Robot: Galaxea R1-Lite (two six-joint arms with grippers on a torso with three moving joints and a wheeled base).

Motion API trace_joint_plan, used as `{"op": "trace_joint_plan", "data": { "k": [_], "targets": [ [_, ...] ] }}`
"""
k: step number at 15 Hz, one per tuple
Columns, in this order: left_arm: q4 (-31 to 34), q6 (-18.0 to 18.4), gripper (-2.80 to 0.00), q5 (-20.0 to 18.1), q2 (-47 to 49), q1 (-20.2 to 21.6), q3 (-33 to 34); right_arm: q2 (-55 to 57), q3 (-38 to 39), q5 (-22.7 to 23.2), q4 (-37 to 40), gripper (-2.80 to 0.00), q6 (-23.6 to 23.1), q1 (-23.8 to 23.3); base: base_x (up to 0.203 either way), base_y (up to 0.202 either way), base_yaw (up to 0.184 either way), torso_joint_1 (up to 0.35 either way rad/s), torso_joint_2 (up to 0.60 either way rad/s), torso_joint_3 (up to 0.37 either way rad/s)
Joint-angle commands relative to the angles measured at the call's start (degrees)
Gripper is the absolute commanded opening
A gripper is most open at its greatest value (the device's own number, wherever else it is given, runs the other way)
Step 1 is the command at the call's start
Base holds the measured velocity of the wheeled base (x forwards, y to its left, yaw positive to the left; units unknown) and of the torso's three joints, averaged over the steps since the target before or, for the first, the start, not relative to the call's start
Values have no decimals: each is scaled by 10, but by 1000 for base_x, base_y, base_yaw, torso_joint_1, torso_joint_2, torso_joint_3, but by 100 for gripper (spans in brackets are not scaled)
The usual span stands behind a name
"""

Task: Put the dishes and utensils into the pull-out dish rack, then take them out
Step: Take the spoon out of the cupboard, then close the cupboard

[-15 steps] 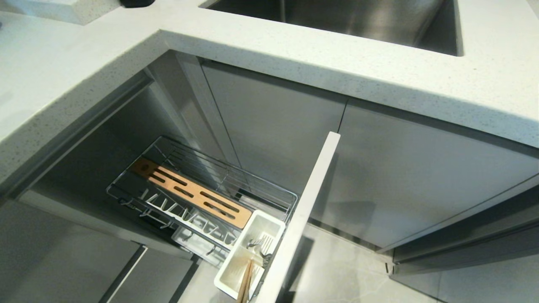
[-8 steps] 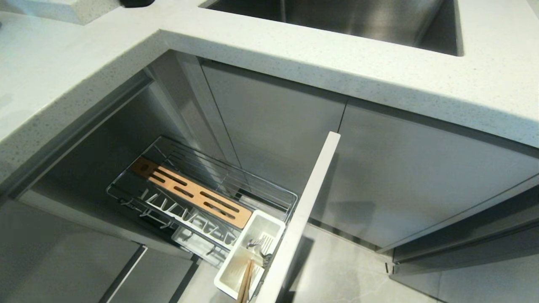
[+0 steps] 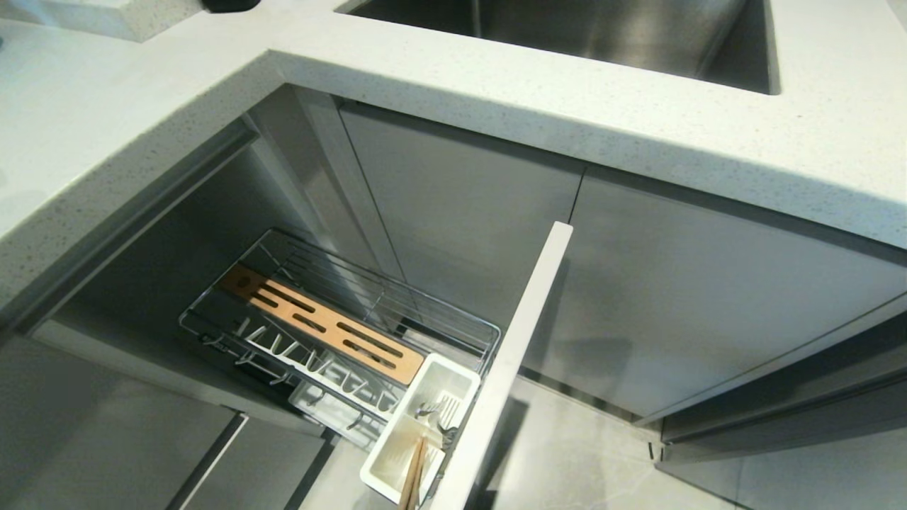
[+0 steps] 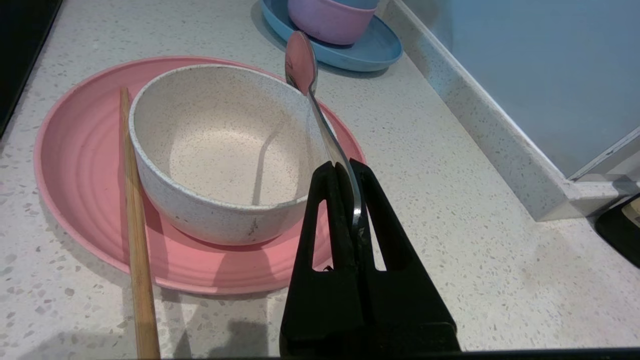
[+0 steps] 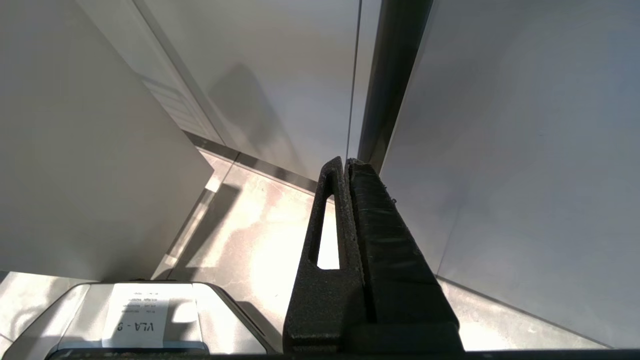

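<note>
One utensil is in hand: the left gripper [image 4: 350, 170] has its jaws clamped on the handle of the silver spoon [image 4: 307, 82], whose bowl end points up and away over the white bowl [image 4: 225, 150]. Judging from this, the step is setting the spoon down by the white bowl on the pink plate. To do it well, the grip should stay firm on the thin, slippery handle, the spoon should clear the bowl's rim without knocking it, and the spoon should be set down gently.

The white bowl sits on the pink plate [image 4: 75, 165] on the tabletop [image 4: 450, 165] and holds nothing. One wooden chopstick [image 4: 135, 225] lies across the plate's rim, just beside the bowl. Further off, a blue plate [image 4: 380, 47] carries a pink bowl [image 4: 327, 20].

In the head view the pull-out dish rack [image 3: 340, 340] stands drawn out below the tabletop, its plate prongs bare. Its white caddy [image 3: 418, 439] holds chopsticks [image 3: 412, 482] in the near compartment and some metal utensils, too small to name, in the far one.

The right gripper [image 5: 347, 172] hangs parked near the cabinet fronts, jaws together and holding nothing.
</note>
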Motion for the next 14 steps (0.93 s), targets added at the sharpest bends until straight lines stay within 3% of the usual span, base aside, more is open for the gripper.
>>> {"op": "trace_joint_plan", "data": {
  "k": [1,14],
  "targets": [
    [-1,-3,-280,2,-1,1,3,0,1,0,0,-280,0,0,0,0,0,0,0,0],
    [17,-28,-280,3,19,1,3,0,1,0,0,-280,0,1,0,0,0,0,0,0]
  ]
}}
